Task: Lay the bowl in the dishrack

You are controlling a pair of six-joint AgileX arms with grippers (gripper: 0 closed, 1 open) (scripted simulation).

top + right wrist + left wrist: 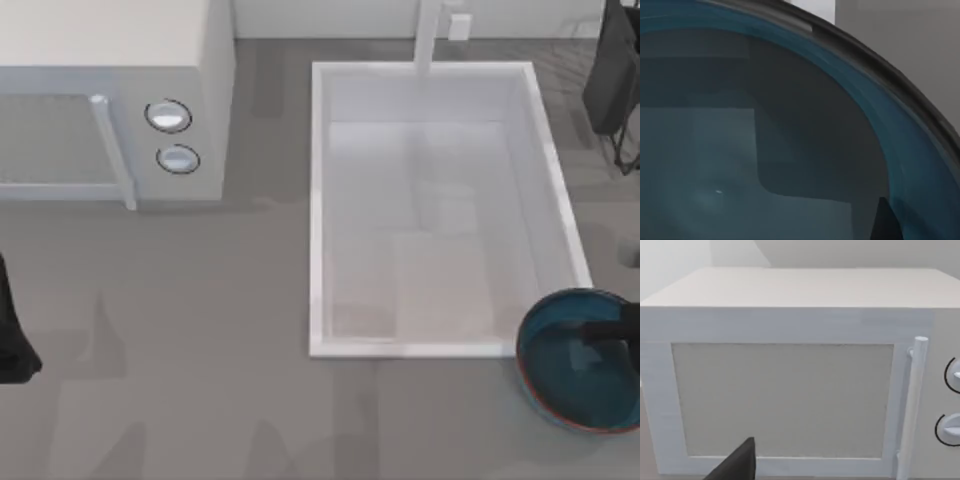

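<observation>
The blue-teal bowl (578,362) with its reddish-brown rim hangs at the table's right front, its edge overlapping the front right corner of the white sink (318,200). My right gripper (607,333) reaches in from the right edge and is shut on the bowl's rim, one dark finger inside it. In the right wrist view the bowl's glazed inside (740,150) is seen very close, with a dark fingertip (885,220) against it. The black wire dishrack (618,80) stands at the far right, cut off by the edge. My left arm (12,345) is parked at the table's left edge.
A white microwave (110,100) with two knobs and a bar handle stands at the far left; the left wrist view faces its door (785,400). A white faucet (430,35) rises behind the sink. Bare grey counter lies between the microwave and the sink.
</observation>
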